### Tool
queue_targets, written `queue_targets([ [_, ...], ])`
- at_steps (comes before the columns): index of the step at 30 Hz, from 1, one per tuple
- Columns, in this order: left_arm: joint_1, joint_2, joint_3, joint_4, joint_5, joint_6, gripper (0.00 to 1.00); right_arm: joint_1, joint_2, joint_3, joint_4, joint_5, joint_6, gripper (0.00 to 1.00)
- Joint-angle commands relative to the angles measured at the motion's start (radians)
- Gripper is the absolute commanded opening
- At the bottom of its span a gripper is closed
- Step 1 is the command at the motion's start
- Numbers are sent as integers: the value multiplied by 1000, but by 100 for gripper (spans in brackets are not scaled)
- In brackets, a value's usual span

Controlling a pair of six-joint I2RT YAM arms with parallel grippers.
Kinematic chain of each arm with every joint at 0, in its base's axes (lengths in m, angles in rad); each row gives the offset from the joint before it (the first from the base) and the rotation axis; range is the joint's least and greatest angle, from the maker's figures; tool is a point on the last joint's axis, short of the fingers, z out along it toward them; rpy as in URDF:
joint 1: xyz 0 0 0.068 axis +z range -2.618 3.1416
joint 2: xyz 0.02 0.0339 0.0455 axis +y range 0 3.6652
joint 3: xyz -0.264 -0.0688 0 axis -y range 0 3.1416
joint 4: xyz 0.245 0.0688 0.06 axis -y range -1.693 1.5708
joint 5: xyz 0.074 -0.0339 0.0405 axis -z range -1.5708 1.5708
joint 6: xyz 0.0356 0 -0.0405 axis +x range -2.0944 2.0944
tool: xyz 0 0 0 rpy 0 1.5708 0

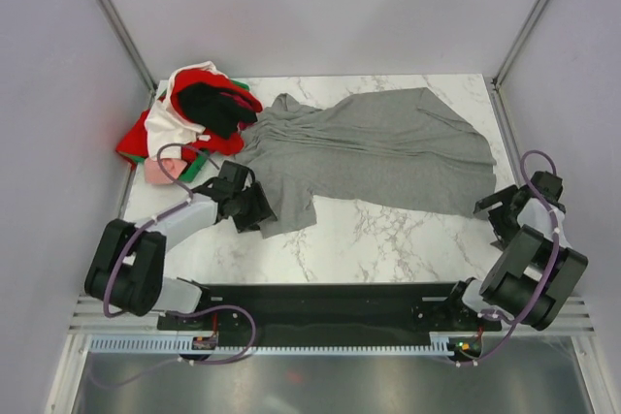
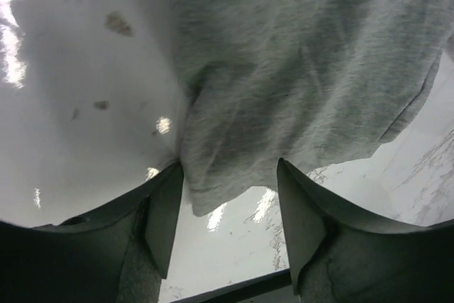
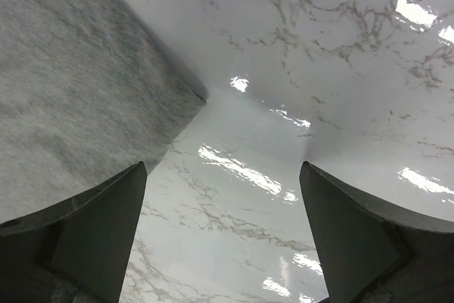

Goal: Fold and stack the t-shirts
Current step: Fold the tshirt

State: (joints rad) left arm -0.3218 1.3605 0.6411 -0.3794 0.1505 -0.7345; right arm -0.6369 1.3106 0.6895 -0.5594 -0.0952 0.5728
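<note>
Grey t-shirt [image 2: 298, 69] hem between left fingers [image 2: 164, 221], wrist view only.

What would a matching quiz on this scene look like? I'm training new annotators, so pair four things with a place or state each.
Things
1. grey t-shirt
2. coloured t-shirt pile
3. left gripper
4. right gripper

Places or states
A. open over marble, just off the grey t-shirt's right edge
B. bunched at the far-left corner of the table
C. spread, wrinkled, across the middle
D. fingers either side of the grey t-shirt's near-left corner

Pairs: 1-C, 2-B, 3-D, 4-A
</note>
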Motion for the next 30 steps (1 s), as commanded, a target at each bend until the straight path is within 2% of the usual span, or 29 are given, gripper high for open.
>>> queue_targets([
  [1,-77,92,23,89,-23,-46,62,20,24,28,36,57,9,97],
  [2,-107,123,32,89,-49,-51,55,25,26,28,42,63,12,97],
  [3,-114,138,41,92,-55,-68,36,28,32,25,47,72,18,97],
  [4,-117,146,46,96,-58,-74,25,39,35,24,47,81,21,97],
  [6,-117,166,67,94,-68,-80,5,60,38,13,47,124,30,96],
  [7,-115,169,78,90,-71,-78,2,95,36,7,47,146,38,95],
  [11,-115,166,175,22,-81,-48,2,132,24,-27,85,238,68,94],
  [18,-114,88,236,-94,-121,-17,2,132,151,45,196,215,65,84],
  [22,-114,49,241,-128,-123,-28,2,134,222,102,234,198,64,66],
  [26,-114,28,238,-147,-129,-48,2,134,268,108,236,166,65,53],
  [30,-114,12,239,-154,-132,-59,2,134,217,39,236,152,55,56],
])
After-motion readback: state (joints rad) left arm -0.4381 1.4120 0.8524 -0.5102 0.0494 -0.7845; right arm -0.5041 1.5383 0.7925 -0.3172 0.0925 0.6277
